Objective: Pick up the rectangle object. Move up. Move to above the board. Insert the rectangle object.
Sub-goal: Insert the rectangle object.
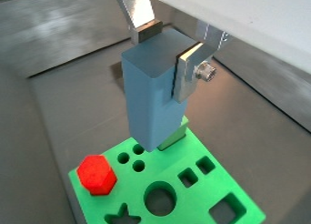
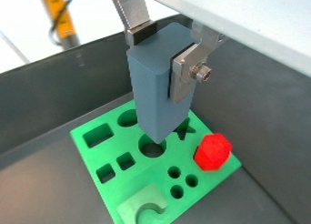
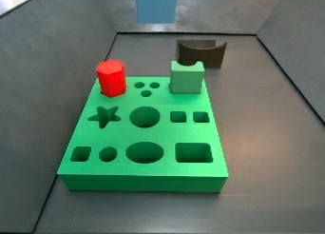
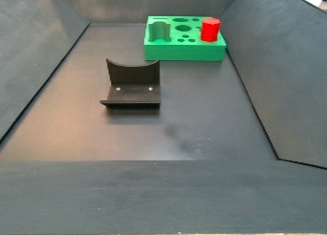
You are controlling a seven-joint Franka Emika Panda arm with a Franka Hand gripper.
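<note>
Silver plates of my gripper [image 1: 170,47] are clamped on the upper end of the rectangle object [image 1: 153,91], one plate on each opposite face, and the same hold shows in both wrist views, gripper [image 2: 168,51] on the rectangle object [image 2: 157,86]; I hang pointing straight down, the light-blue block upright beneath me, its lower end above the board [image 1: 219,184] and not resting on it, as far as I can tell; in a wrist view the block's lower end covers the region near a round hole and a star-shaped hole of the board [image 2: 112,178]; a side view catches only the block's lower part [image 3: 156,4] at the upper edge, high over the far end of the board [image 3: 152,176], my fingers out of frame there; the red hexagonal prism [image 3: 110,78] stands upright in the board near its far corner, and the light-green block [image 3: 188,76] stands upright near the other far corner; the dark arch-shaped block [image 3: 200,52] sits on the counter [image 3: 267,124] just beyond the board; in a side view the fixture [image 4: 130,84] rests on the counter [image 4: 153,181], well apart from the board [image 4: 186,50], which has the red hexagonal prism [image 4: 209,29] on it
</note>
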